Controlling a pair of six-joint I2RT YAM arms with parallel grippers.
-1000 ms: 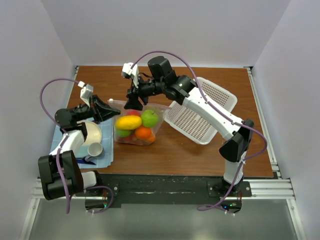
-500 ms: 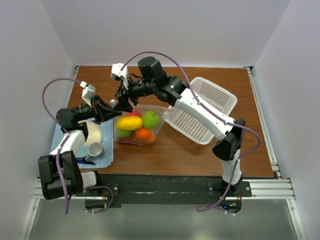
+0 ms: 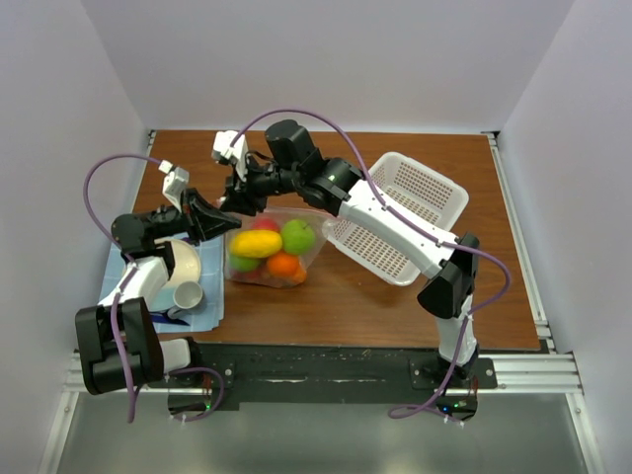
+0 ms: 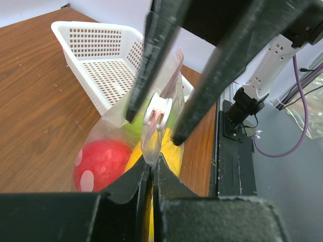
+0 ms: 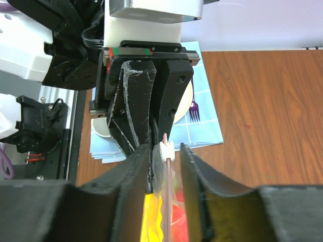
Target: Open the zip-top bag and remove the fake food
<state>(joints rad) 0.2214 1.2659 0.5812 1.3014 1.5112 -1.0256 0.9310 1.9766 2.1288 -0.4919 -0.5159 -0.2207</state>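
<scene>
The zip-top bag (image 3: 274,247) lies mid-table, clear, with the fake food inside: a yellow piece (image 3: 255,243), a green apple (image 3: 296,235), an orange (image 3: 283,263). A red fruit (image 4: 101,164) shows through the plastic in the left wrist view. My left gripper (image 3: 225,219) (image 4: 151,164) is shut on the bag's left top corner. My right gripper (image 3: 235,200) (image 5: 165,154) faces it, its jaws either side of the white zip slider (image 5: 165,150) (image 4: 157,112). A gap still shows on one side of the slider, so the gripper is open.
A white mesh basket (image 3: 400,217) sits tilted right of the bag. At the left, a beige plate (image 3: 183,262) and a white cup (image 3: 188,295) rest on a blue cloth (image 3: 212,301) with a purple fork (image 5: 194,112).
My right gripper slid left along the bag's top edge to the slider beside the left gripper, and its jaws narrowed. The left gripper and bag stayed put.
</scene>
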